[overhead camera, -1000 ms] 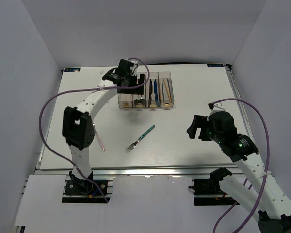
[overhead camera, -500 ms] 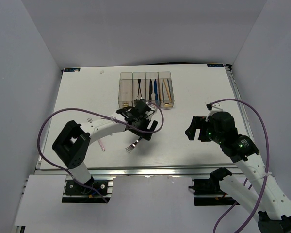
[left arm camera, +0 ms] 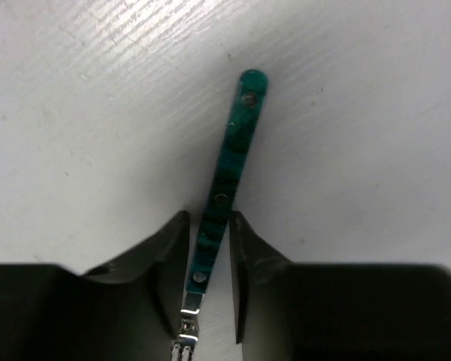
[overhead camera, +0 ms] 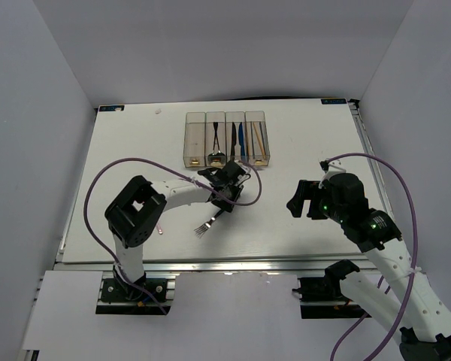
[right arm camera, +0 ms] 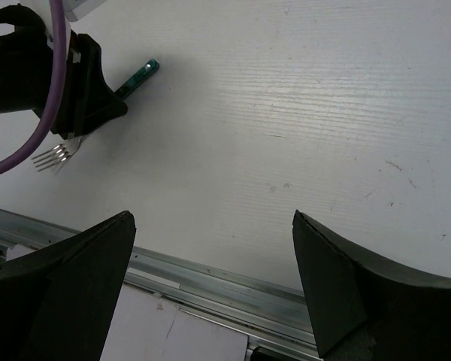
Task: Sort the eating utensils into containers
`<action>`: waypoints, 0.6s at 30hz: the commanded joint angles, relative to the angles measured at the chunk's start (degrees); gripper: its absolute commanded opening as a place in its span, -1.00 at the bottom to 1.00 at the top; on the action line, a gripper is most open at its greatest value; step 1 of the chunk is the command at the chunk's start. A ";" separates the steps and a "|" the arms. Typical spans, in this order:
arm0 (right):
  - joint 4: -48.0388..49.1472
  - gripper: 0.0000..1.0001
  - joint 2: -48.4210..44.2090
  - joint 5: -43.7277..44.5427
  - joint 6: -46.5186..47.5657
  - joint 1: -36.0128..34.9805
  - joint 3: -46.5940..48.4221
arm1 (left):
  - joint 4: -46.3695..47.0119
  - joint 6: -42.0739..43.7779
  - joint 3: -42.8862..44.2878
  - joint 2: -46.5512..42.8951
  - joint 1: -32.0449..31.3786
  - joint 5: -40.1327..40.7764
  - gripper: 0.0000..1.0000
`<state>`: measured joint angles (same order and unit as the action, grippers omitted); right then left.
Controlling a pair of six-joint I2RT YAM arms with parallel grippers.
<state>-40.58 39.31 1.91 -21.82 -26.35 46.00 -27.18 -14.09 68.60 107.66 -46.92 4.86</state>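
Observation:
A teal-handled fork (left arm camera: 237, 143) lies on the white table, its tines (overhead camera: 204, 226) pointing toward the near edge. My left gripper (left arm camera: 209, 218) is down over it, with both fingers closing in on the sides of the handle's lower end just above the silver neck. In the top view the left gripper (overhead camera: 224, 200) hides most of the handle. The containers (overhead camera: 195, 114) stand in a row at the back, holding a black spoon (overhead camera: 213, 143), knives (overhead camera: 236, 139) and orange chopsticks (overhead camera: 259, 141). My right gripper (right arm camera: 212, 218) hangs open over bare table near the front rail, holding nothing.
A thin pink stick (overhead camera: 158, 221) lies on the table left of the fork, beside the left arm's elbow. A purple cable (overhead camera: 105, 180) loops over the left side. The metal front rail (right arm camera: 210, 278) runs below the right gripper.
My left arm swung from the containers to the teal fork and came down on it. Its jaws went from wide open to about a third open, still closing around the handle. The right arm stayed still.

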 commanded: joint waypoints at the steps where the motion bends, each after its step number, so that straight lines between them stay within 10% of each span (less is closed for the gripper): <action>1: 1.03 0.79 -0.20 -0.16 1.08 0.07 -0.21 | -1.91 0.20 1.80 0.97 -2.20 3.04 -0.32; 10: 1.38 0.79 0.15 -0.51 1.17 0.07 -0.03 | -7.97 -0.15 2.59 -0.43 -5.99 9.72 -1.00; 18: 1.82 0.79 0.24 -0.94 1.17 0.07 -0.21 | -11.31 -4.02 11.72 -9.39 -2.50 22.12 -1.00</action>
<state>-40.53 39.48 1.69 -21.80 -26.35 46.00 -38.02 -16.01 73.43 105.16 -52.45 19.46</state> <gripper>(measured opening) 0.894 0.196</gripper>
